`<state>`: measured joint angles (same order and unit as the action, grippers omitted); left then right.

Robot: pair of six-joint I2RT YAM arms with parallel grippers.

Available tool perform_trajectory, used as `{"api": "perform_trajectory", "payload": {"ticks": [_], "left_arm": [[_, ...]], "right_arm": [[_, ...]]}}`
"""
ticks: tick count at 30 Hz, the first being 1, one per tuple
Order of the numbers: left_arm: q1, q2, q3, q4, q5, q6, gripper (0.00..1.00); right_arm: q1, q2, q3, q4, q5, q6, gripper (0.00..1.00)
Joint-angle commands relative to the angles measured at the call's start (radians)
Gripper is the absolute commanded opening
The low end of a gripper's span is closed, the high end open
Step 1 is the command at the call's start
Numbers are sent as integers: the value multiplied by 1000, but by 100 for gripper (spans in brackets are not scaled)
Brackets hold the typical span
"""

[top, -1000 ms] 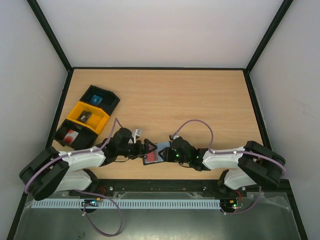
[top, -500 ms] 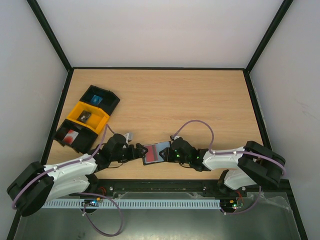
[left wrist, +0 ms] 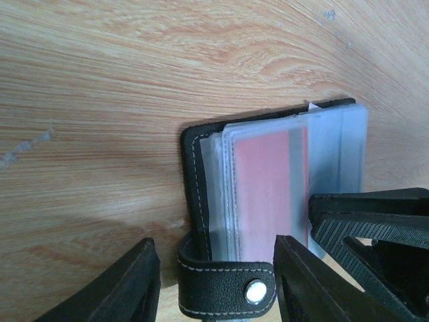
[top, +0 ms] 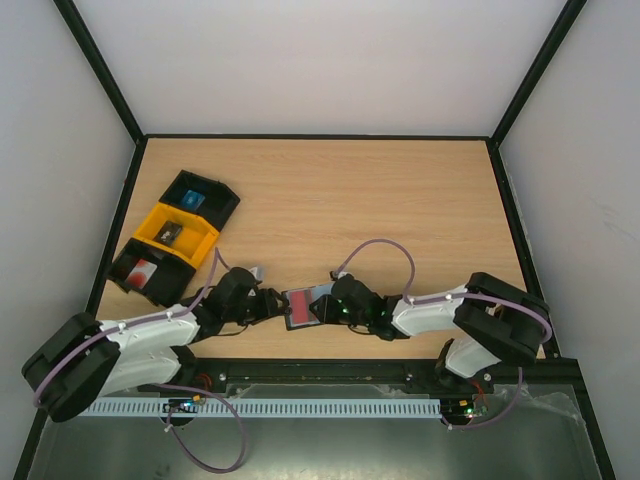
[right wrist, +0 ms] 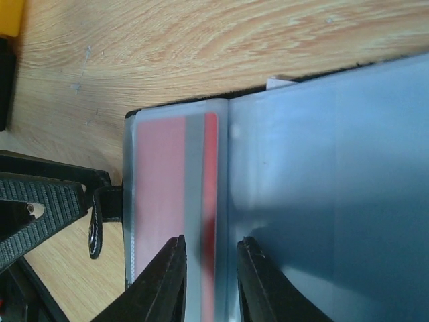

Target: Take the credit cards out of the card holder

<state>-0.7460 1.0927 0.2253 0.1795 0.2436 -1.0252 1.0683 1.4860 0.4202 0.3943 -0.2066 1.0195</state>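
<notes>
left tool [left wrist: 213, 247] astride side tab [left wrist: 226, 287] of card holder [left wrist: 193, 176]

Black left claw [top: 274, 303], white arms [top: 150, 330], purple cables [top: 385, 245].

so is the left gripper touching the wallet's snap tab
Cannot tell. In the left wrist view the snap tab lies between the fingers of the left gripper: wood shows beside one finger, the other's edge meets the tab's end, perhaps only overlapping.
</notes>
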Motion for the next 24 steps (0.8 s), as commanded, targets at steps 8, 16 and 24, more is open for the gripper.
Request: {"api": "perform_trajectory", "payload": {"ticks": [8,16,24], "left_arm": [[54,-55,48,-15,-1,7,61],[45,-5,40,138,90,-23,73],[40,73,47,238,116,-4,74]], "right_arm": [[13,91,-10,31,89,42,2],[12,97,-45,66,122,60,2],[12,117,-82,148,109,92,2]]}}
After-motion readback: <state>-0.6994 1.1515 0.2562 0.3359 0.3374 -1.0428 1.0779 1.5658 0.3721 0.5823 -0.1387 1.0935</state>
